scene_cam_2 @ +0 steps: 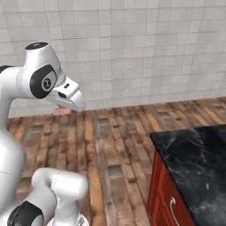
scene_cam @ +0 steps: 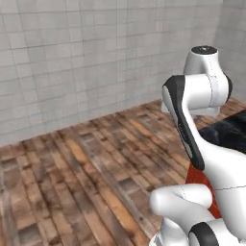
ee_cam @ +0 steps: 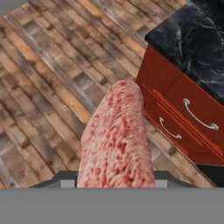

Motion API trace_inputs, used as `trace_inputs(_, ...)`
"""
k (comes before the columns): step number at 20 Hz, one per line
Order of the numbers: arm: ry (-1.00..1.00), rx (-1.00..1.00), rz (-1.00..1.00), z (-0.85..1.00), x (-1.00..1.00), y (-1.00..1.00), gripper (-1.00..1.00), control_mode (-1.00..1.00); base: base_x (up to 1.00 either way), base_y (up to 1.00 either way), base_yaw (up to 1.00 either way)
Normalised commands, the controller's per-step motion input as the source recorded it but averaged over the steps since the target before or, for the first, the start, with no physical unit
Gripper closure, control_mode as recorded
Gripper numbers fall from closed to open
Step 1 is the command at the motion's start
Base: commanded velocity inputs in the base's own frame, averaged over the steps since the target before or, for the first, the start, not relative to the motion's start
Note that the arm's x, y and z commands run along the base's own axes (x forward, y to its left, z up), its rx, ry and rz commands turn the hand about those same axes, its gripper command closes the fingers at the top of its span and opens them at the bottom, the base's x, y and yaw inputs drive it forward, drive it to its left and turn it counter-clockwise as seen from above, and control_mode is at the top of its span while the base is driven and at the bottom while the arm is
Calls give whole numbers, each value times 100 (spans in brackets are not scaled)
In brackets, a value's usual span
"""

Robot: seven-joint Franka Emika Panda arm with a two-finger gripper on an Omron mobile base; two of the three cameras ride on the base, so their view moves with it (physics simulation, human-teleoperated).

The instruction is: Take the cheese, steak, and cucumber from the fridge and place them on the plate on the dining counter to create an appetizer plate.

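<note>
- Steak (ee_cam: 116, 140) sits clamped in your gripper (scene_cam_2: 66, 108), sticking out ahead of the fingers, high above the wood floor (ee_cam: 43, 78).
- Ahead and to its right you see a black-topped red cabinet (ee_cam: 183, 113) with drawer handles.

wood floor (scene_cam_2: 110, 145) — red cabinet (ee_cam: 183, 118) on it

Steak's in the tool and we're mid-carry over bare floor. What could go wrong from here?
The steak sticks far out past the tool, so it might slip and drop onto the wooden floor. The red cabinet with drawer handles sits close ahead; its black top could be mistaken for the dining counter.
</note>
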Motion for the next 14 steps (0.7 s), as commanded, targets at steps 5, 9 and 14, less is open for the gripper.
trace_inputs(5, 0, 0, 0, 0, 0, 0, 100, 100, 59, 36, -68)
trace_inputs(9, 0, 0, 0, 0, 0, 0, 100, 100, 60, 66, -68)
trace_inputs(14, 0, 0, 0, 0, 0, 0, 100, 100, 63, 80, -64)
